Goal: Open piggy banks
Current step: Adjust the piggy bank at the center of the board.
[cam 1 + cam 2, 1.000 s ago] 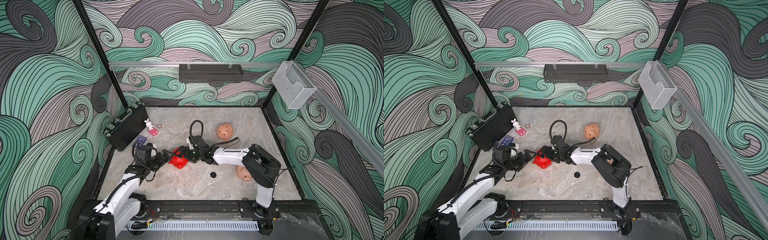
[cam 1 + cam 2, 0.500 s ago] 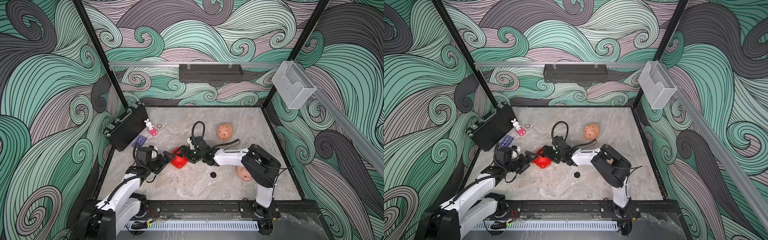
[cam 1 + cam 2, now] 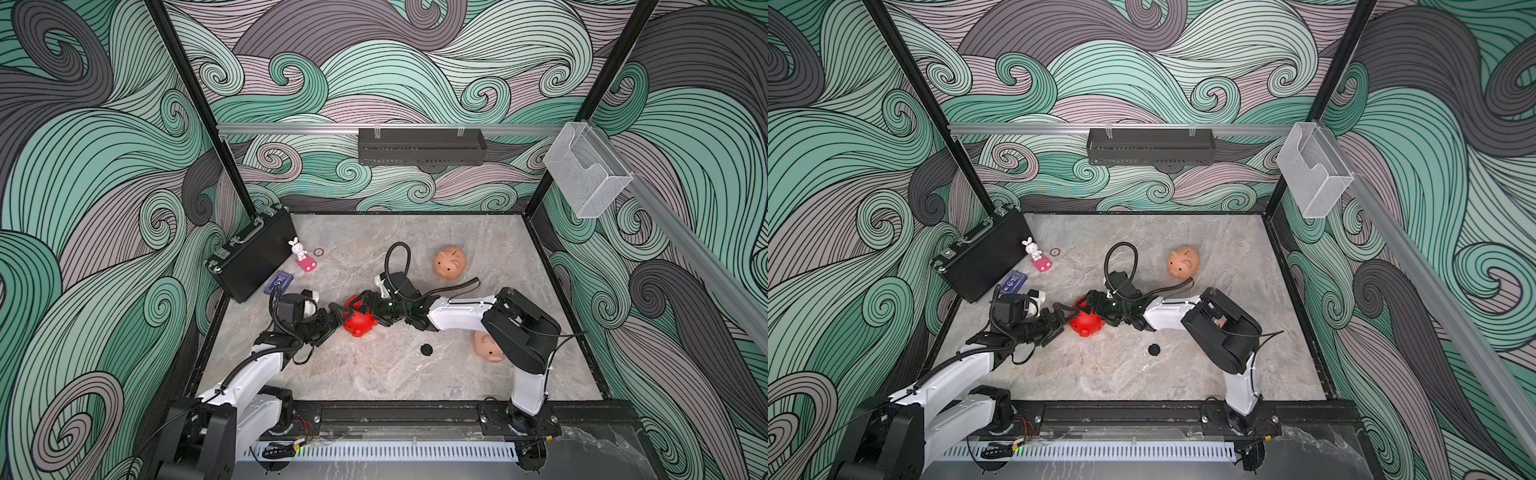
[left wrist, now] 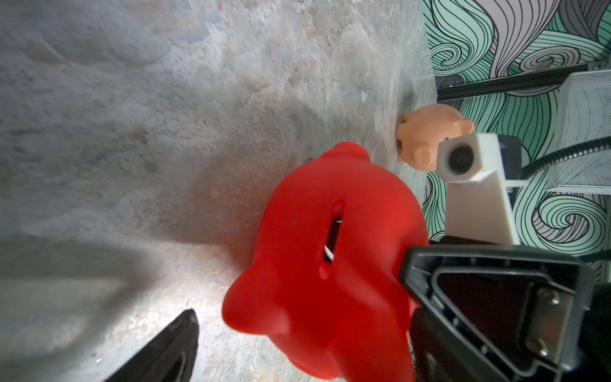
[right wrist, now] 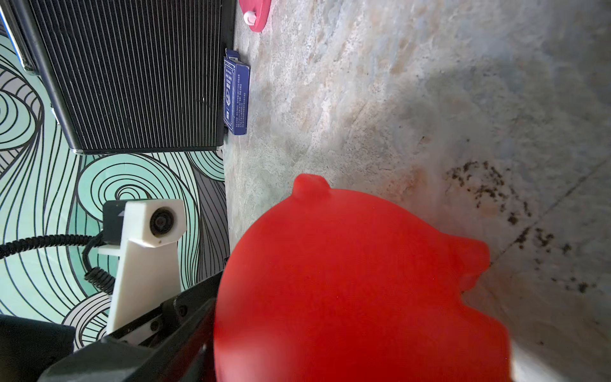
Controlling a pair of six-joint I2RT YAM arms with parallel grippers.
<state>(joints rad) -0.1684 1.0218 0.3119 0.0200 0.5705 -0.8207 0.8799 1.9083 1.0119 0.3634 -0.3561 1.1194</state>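
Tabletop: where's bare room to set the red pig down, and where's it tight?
Free: the near strip of the tabletop in front of the loose black plug, and the far stretch along the back wall behind the upright peach pig. Crowded: the centre, where the left tool and right tool flank the red pig, and the corner by the black case.

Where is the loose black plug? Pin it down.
In both top views the black plug lies alone on the table, in front of the red piggy bank and beside the near peach piggy bank.
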